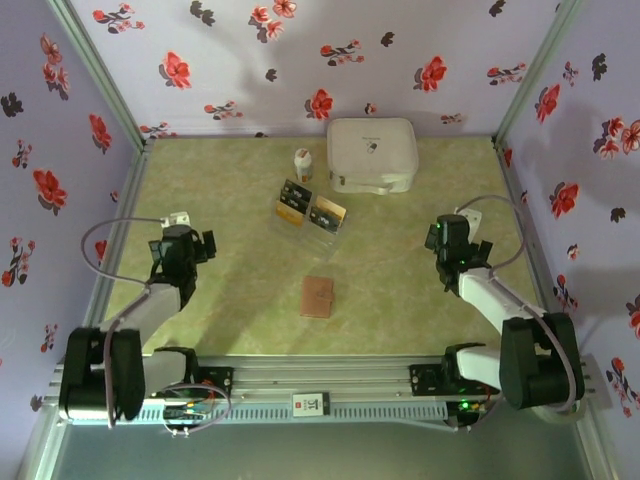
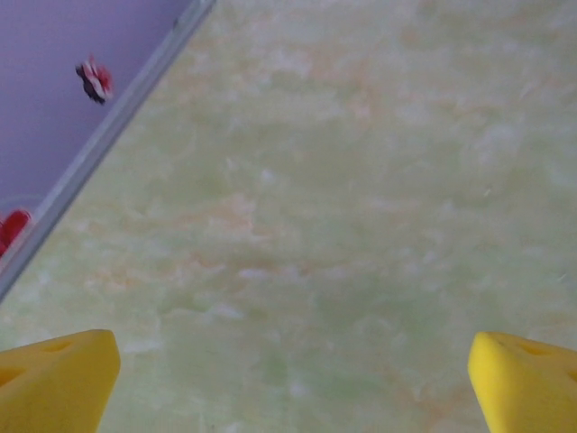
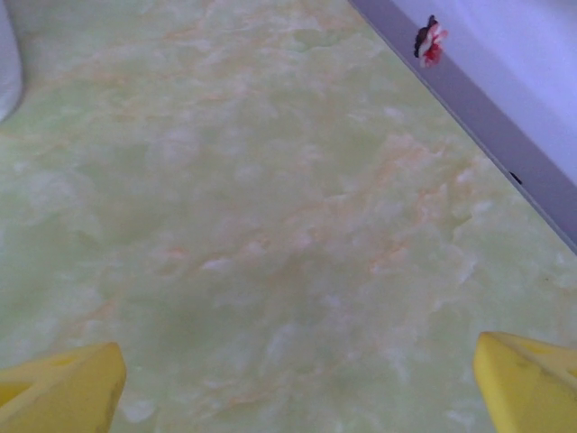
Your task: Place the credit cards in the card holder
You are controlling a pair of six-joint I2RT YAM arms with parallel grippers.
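Two credit cards [image 1: 310, 207], black with gold-orange parts, stand side by side in a clear plastic stand at the table's far middle. The card holder [image 1: 317, 296], a reddish-brown flat square, lies closed nearer the front, at centre. My left gripper [image 1: 192, 243] hovers at the left side, well away from both. Its yellow fingertips [image 2: 63, 379] stand wide apart over bare tabletop, so it is open with nothing between them. My right gripper [image 1: 452, 236] is at the right side, also open; its yellow fingertips [image 3: 527, 379] frame bare table.
A big white rounded case [image 1: 372, 154] sits at the back centre-right, its edge [image 3: 7, 63] in the right wrist view. A small white bottle [image 1: 303, 164] stands left of it. Flowered purple walls [image 1: 60, 150] enclose the green marbled table [image 1: 400, 290] on three sides.
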